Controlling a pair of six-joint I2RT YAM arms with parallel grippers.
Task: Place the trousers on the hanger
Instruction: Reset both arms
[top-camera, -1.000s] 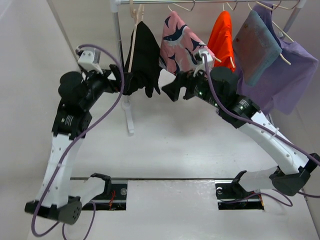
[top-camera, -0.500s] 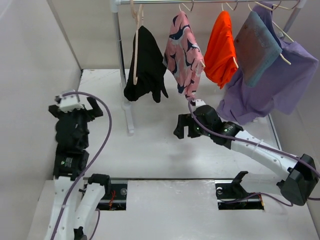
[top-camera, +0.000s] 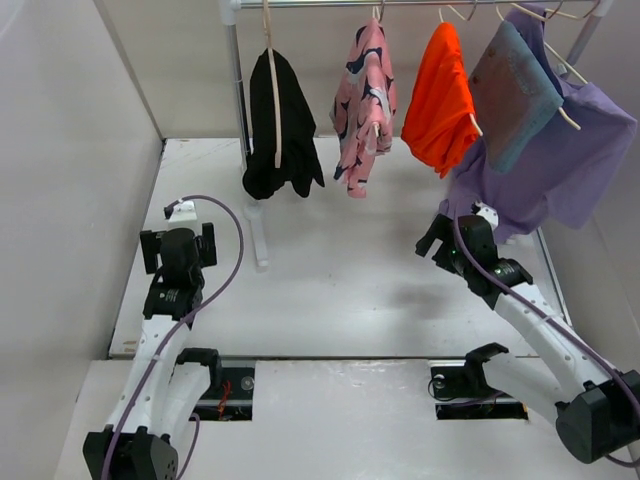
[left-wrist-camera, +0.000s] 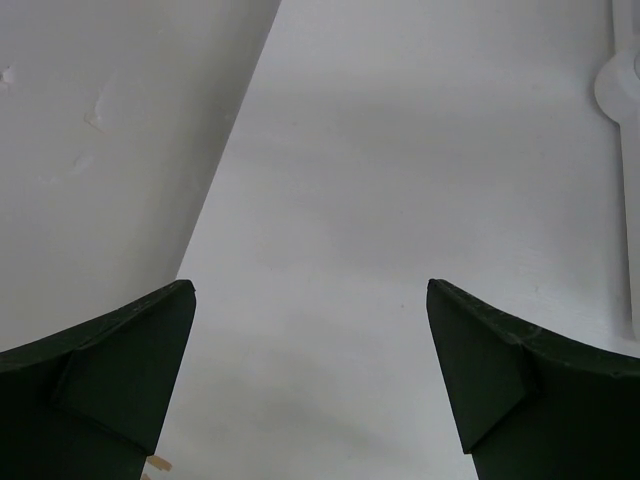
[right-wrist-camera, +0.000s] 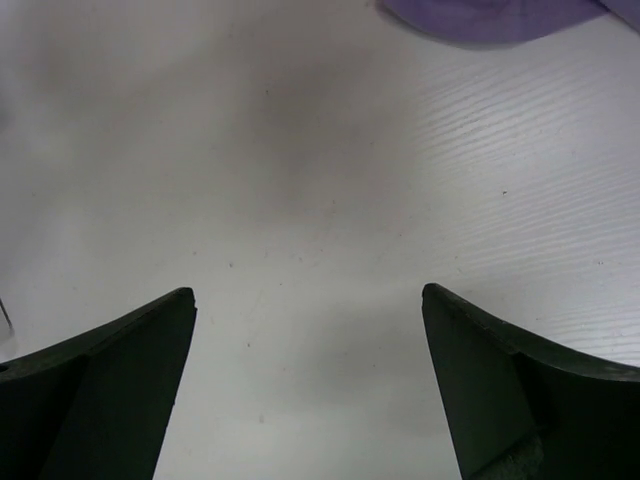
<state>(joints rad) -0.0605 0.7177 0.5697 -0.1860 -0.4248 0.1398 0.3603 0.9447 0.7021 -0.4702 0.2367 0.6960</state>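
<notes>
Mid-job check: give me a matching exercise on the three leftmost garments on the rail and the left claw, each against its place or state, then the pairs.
Things:
1. trousers
2. pink garment
3. orange garment
4. left claw

Places or states:
A. open, empty, above the table
B. leftmost on the rail, draped on the hanger
C. between pink garment and purple garment
D. between trousers and orange garment

Pairs: 1-B, 2-D, 3-C, 4-A
</notes>
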